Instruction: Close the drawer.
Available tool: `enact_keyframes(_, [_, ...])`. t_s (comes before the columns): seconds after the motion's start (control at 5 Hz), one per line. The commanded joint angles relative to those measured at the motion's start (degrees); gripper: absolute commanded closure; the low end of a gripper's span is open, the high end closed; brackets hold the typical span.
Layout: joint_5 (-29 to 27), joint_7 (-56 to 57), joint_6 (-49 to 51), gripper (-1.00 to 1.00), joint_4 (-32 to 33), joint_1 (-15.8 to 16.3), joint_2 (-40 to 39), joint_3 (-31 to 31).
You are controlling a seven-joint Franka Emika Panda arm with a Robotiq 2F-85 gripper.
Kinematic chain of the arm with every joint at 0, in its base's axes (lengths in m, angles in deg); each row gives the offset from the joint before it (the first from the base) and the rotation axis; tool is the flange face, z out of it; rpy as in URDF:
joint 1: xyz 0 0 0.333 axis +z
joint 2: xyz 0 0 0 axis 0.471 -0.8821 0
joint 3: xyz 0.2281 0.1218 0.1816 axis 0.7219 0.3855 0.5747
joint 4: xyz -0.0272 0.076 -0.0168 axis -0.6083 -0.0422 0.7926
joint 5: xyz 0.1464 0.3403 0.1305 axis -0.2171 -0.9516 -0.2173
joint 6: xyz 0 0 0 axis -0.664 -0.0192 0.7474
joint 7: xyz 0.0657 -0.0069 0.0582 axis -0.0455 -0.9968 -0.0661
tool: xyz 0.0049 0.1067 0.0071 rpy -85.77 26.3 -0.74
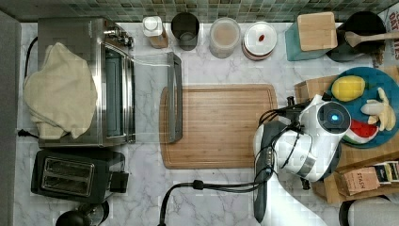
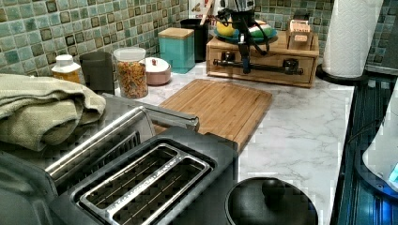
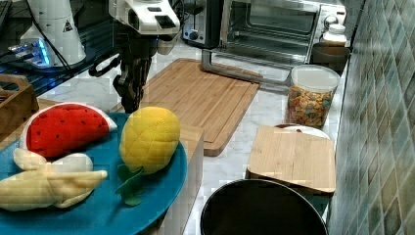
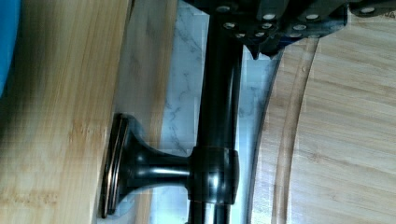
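Though upright, arm point(image 2: 237, 9) at drawer point(image 2: 261, 65) front

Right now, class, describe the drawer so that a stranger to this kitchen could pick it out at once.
Find the marble counter, then the low wooden stand that carries the blue fruit plate, beyond the cutting board in the left view. The drawer is the stand's front panel, and it alone has a long dark bar handle across it.

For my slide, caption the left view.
End effector at the dark bar handle of the wooden drawer, beyond a cutting board and toaster.
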Motion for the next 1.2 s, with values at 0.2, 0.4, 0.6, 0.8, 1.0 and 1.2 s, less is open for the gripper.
enact_keyframes(0.2, [4.0,-3.2,-8.3,1.0,-3.8,-5.2,1.7,-7.5])
enact_keyframes(0.4, [4.0,-3.2,-8.3,1.0,-3.8,-5.2,1.7,-7.4])
enact_keyframes(0.6, [3.9,-3.2,-8.3,1.0,-3.8,-5.1,1.7,-7.6])
enact_keyframes(0.8, [3.8,-3.1,-8.3,1.0,-3.8,-4.7,1.6,-7.9])
enact_keyframes(1.0, [4.2,-3.4,-8.3,1.0,-3.8,-5.7,1.7,-6.9])
enact_keyframes(1.2, [3.8,-3.1,-8.3,1.0,-3.8,-4.8,1.7,-7.8])
